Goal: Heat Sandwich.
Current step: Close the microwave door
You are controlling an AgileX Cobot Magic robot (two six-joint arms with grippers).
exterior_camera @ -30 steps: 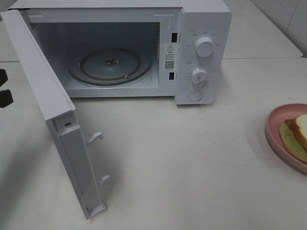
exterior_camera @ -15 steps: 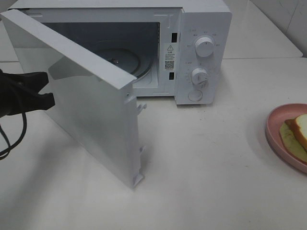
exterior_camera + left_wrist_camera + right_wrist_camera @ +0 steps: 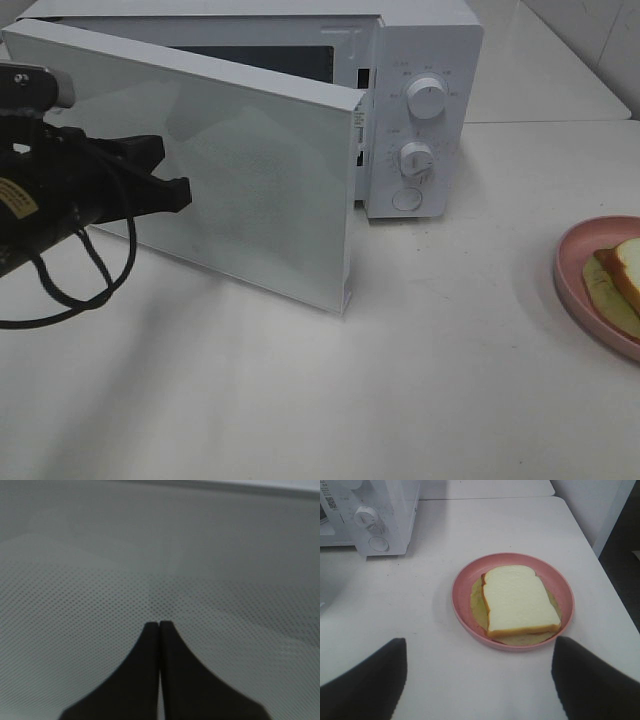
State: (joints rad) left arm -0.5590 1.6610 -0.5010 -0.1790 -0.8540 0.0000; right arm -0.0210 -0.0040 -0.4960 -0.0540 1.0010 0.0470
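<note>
Sandwich (image 3: 519, 601) lies on the pink plate (image 3: 463, 573) at the right edge of the worktop (image 3: 440, 380), well apart from the microwave (image 3: 420, 100) at the far side. In the high view the plate runs partly out of view to the right. White bread with a tan crust sits on top, and pale green leaf shows around its underside; the sandwich is smaller than the plate and leaves a bare pink rim all round.

Between the plate and the microwave's control panel the worktop is bare white surface — the same holds for the near half in front of the door (image 3: 250, 190).

The microwave door stands partly open, hinged on the left, its free edge angled out toward the near side just in front of the control panel; a narrow strip of dark cavity shows above its top edge.

Left claw (image 3: 178, 190) has its two fingers pressed together, gripping nothing, with the tips against or just short of the door's dotted window panel — contact cannot be told for sure. Right claw (image 3: 479, 680) is spread wide above the worktop on the near side of the plate, holding nothing, a dark finger (image 3: 367, 680) showing to each side of the plate.
</note>
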